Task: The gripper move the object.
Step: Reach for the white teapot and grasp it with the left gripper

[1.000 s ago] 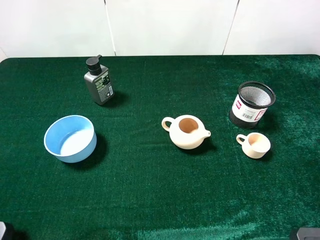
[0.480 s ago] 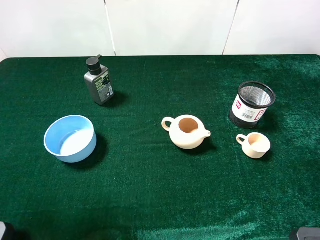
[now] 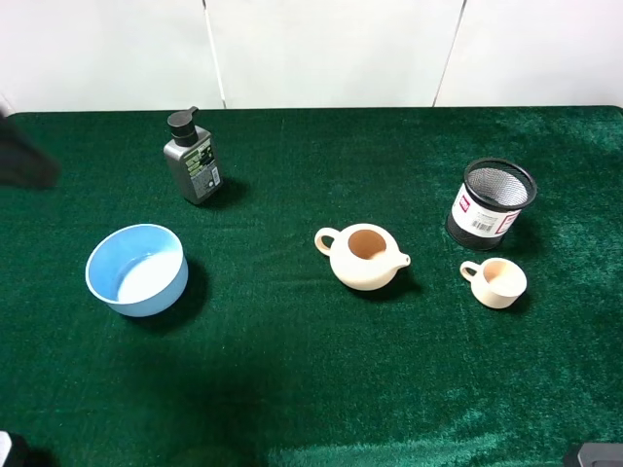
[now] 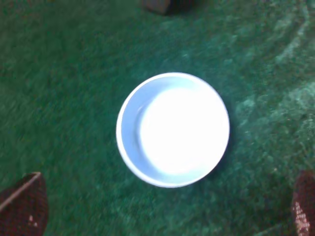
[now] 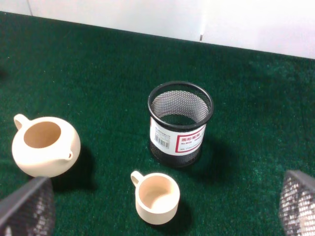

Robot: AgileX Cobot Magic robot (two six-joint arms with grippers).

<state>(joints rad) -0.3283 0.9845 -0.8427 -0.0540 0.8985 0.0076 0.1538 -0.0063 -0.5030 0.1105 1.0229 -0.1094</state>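
Teapot (image 3: 362, 258) first: where does it stand?

Upright near the middle of the green table (image 3: 292, 379). Its spout points toward the small cup (image 3: 496, 282), which is well apart from it.

What else is around?

A black mesh holder (image 3: 492, 202) sits just behind the cup. On the other side are a blue bowl (image 3: 136, 269) and, farther back, a grey pump bottle (image 3: 192, 161).

And the hands?

The left hand (image 4: 165, 206) hangs above the bowl, fingers spread wide, gripping nothing. The right hand (image 5: 162, 204) is spread wide and empty too, on the near side of the cup, with the teapot off to one side.
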